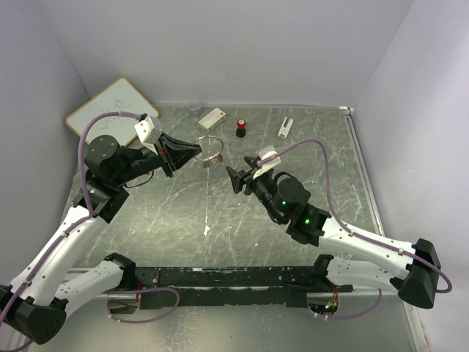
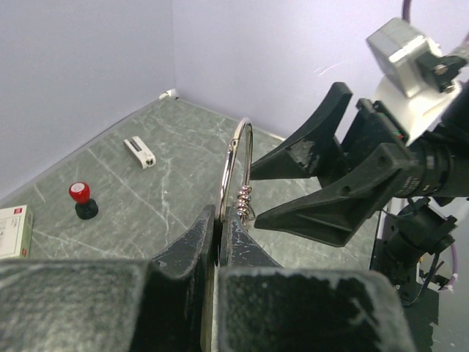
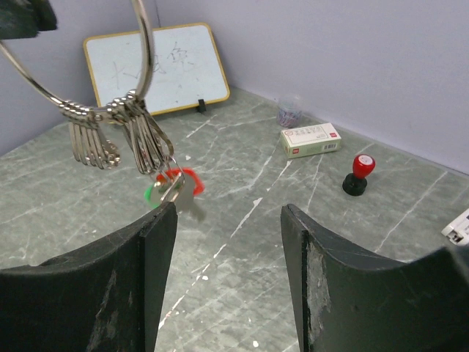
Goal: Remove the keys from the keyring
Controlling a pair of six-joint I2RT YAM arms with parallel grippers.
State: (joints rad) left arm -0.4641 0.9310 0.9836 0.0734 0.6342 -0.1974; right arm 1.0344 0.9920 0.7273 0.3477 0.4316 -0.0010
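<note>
Above the bench, keyring: the thin silver keyring [image 3: 141, 33] hangs in the air over the far middle of the bench [image 1: 220, 220], upright, its left side edge pinched in the left gripper [image 2: 220, 227].
Keys: two tiny keys [image 3: 174, 188], one green-headed and one red-headed, dangle at the bottom from a bunch of small split rings [image 3: 143, 139]; a second bunch hangs just beside it on the same loop.
Handling: light, stiff metal throughout, probably slippery. The bunches look free to slide and swing on the wire. The plastic heads likely give the better bite, since the blades are short and smooth.
Where to hold: I would take a key by its coloured head, close under its split ring, so that it cannot pivot away.
Left gripper: clamped on the keyring wire, fingers together.
Right gripper: the right gripper [image 3: 227, 213] has its jaws apart and holds nothing. It faces the ring, just below and near the keys, not touching them.
Risk: a pull may drag the ring round in the left gripper's pinch rather than free a key.
Surroundings: a red-capped stamp [image 1: 240, 128], a white box [image 1: 212, 117] and a whiteboard [image 1: 113, 110] sit towards the far wall, well apart from the ring.
</note>
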